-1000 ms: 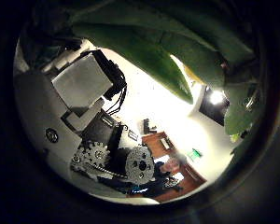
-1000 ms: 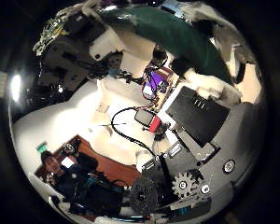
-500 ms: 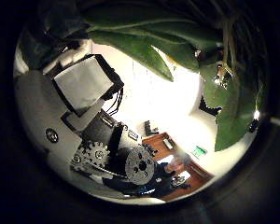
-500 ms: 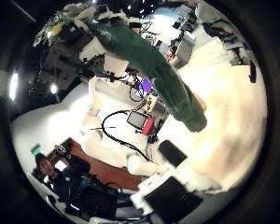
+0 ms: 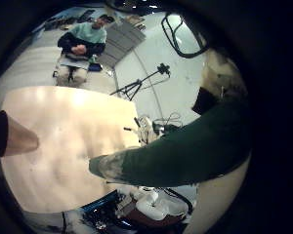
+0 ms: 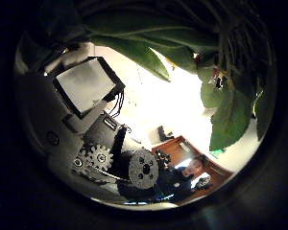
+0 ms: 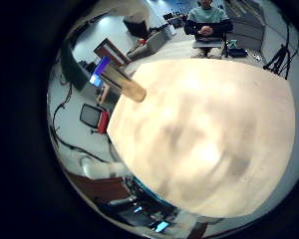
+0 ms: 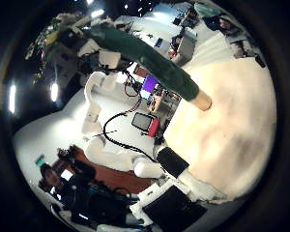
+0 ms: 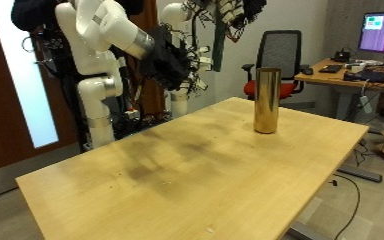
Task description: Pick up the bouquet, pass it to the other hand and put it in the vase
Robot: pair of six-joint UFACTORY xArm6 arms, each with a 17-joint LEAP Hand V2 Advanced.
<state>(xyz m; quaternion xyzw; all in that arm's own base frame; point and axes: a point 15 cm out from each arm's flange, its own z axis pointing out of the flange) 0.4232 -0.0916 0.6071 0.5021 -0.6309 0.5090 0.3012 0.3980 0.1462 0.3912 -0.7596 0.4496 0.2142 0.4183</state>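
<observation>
The left hand [image 8: 66,46] is raised high beyond the far edge of the desk [image 9: 179,175], fingers closed around the upper end of the bouquet [image 9: 232,12]. The bouquet's green-wrapped stem [image 8: 150,63] projects free, clear of the desk. The right hand [image 9: 166,62] hangs nearer and lower than the bouquet; its finger state cannot be determined. The vase [image 9: 265,100] stands upright on the desk's far side, well apart from both hands.

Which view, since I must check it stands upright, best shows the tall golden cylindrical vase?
The outside view: the tall golden cylindrical vase stands whole and upright on the wooden table. The left little finger side palm view catches it close, at the picture's left; the thumb side views miss it.
</observation>
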